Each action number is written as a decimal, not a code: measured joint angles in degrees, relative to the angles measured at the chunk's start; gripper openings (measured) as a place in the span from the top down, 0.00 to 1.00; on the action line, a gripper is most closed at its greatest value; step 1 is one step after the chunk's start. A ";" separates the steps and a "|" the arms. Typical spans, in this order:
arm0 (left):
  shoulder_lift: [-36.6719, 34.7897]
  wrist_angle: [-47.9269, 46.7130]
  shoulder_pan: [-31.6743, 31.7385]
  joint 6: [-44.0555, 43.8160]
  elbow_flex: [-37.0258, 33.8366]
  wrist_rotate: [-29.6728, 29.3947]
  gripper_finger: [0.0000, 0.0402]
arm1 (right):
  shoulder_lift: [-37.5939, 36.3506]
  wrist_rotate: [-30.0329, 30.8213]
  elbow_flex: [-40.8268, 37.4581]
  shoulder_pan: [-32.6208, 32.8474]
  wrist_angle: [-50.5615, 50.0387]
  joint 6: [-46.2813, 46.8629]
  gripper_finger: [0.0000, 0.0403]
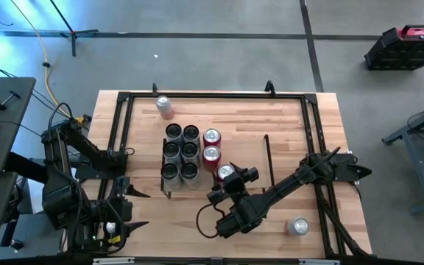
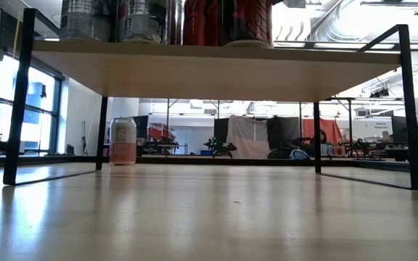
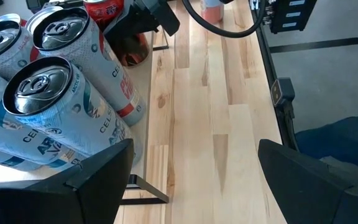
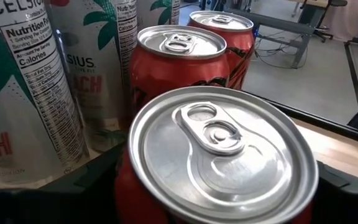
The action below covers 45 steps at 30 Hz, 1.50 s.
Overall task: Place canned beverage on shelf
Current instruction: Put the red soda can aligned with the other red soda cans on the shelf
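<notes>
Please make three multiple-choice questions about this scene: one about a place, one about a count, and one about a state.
1. Where is the right gripper?
A. At a red can beside two other red cans on the shelf
B. Over the lone can near the table's right edge
C. Off the table

2. How many silver-white cans stand in the block on the shelf?
A. Four
B. Six
C. Eight

3. How is the left gripper?
A. Shut on a silver can
B. Shut and empty
C. Open and empty

Answers:
1 A: the high view shows the right gripper at the red can, over the shelf.
2 B: the silver-white cans form two rows of three.
3 C: in the left wrist view, the left gripper has its fingers far apart, with only bare table between them.
</notes>
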 joint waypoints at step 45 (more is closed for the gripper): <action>0.02 -0.01 -0.02 0.11 -0.01 0.00 0.17 | -4.83 5.50 5.45 -1.28 0.04 -3.66 0.23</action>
